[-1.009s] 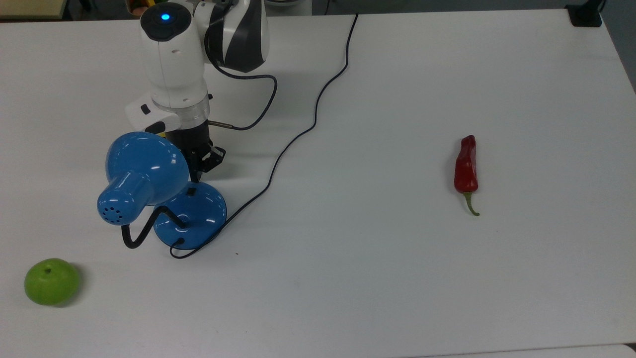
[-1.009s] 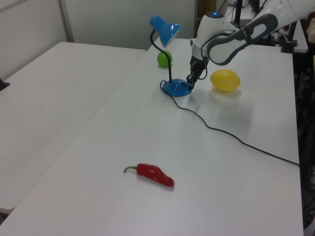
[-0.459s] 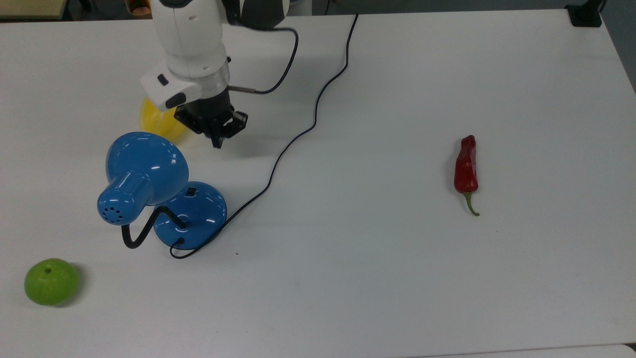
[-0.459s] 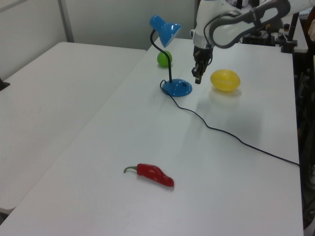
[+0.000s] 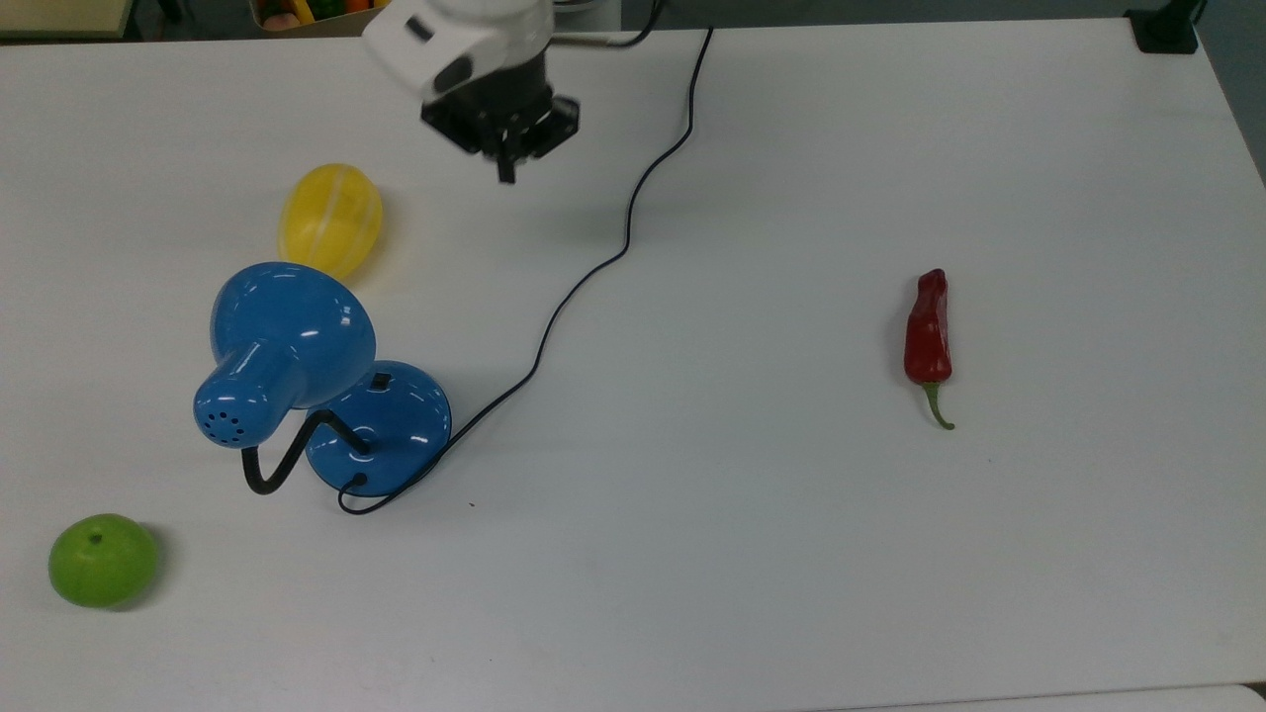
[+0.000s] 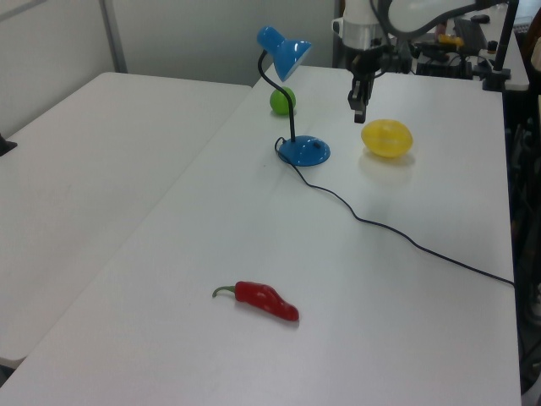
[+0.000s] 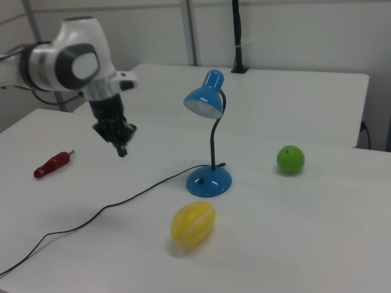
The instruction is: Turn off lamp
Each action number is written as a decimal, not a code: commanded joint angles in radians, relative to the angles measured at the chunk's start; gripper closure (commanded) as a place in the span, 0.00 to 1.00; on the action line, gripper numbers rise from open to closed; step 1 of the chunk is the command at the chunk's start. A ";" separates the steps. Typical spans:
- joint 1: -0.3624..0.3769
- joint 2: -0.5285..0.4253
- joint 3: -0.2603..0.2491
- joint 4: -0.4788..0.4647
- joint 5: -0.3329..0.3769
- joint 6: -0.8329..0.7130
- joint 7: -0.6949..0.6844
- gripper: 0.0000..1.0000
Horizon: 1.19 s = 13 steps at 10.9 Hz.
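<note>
— Bench (image 5: 791,593) white, wide, carrying everything.
— Then lamp (image 5: 297,381): blue, upright toward the top view's left, shade (image 5: 287,336) leaning over round base (image 5: 381,427), black cord (image 5: 593,267) trailing off to the far edge.
— Claw (image 5: 506,163)?
— Raised above the bench, far side in the top view, right of the yellow fruit (image 5: 330,220), well apart from the lamp; fingers pressed together, gripping nothing.
— Smaller bits?
— Green fruit (image 5: 103,559) at the top view's near left; red chili (image 5: 928,336) alone at the top view's right.
</note>
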 commanded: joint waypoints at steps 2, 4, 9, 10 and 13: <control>0.160 -0.092 -0.116 0.002 -0.022 -0.137 0.010 1.00; 0.216 -0.120 -0.183 0.021 -0.016 -0.165 0.005 1.00; 0.210 -0.132 -0.194 0.041 -0.007 -0.206 0.002 0.57; 0.210 -0.132 -0.194 0.041 -0.007 -0.208 0.010 0.01; 0.210 -0.135 -0.189 0.045 -0.017 -0.240 0.008 0.00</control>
